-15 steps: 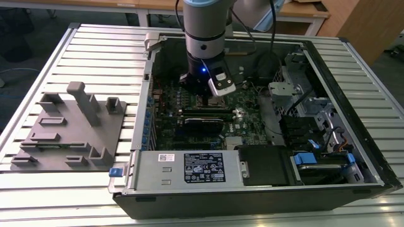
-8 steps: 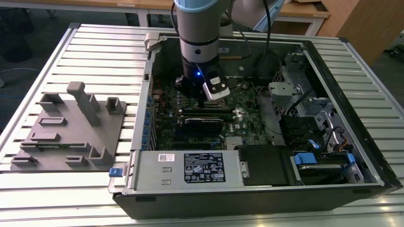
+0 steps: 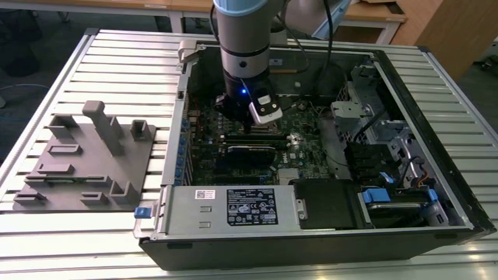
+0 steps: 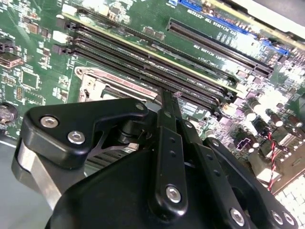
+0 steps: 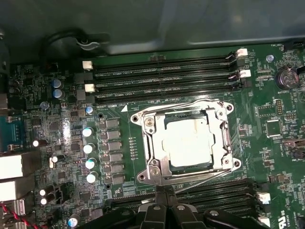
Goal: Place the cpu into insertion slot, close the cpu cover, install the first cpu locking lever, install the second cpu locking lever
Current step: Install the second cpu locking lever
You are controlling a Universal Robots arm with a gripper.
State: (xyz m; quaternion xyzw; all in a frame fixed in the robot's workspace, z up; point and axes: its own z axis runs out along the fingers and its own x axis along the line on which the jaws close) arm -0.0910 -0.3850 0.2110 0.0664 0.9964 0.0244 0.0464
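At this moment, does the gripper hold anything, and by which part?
Nothing visibly held. The gripper sits beside the insertion slot; the cpu lies seated under the cpu cover.

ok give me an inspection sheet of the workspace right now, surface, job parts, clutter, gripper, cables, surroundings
Surface: slatted metal table carrying an open computer case.
Job's things: cpu lies in the insertion slot; cpu cover lies flat around it.
Clutter: grey fixture block at the exterior view's left.
Gripper: gripper sits at the socket's edge; fingers shut.
Cables: red wires beside the board.
Surroundings: wooden desks behind.
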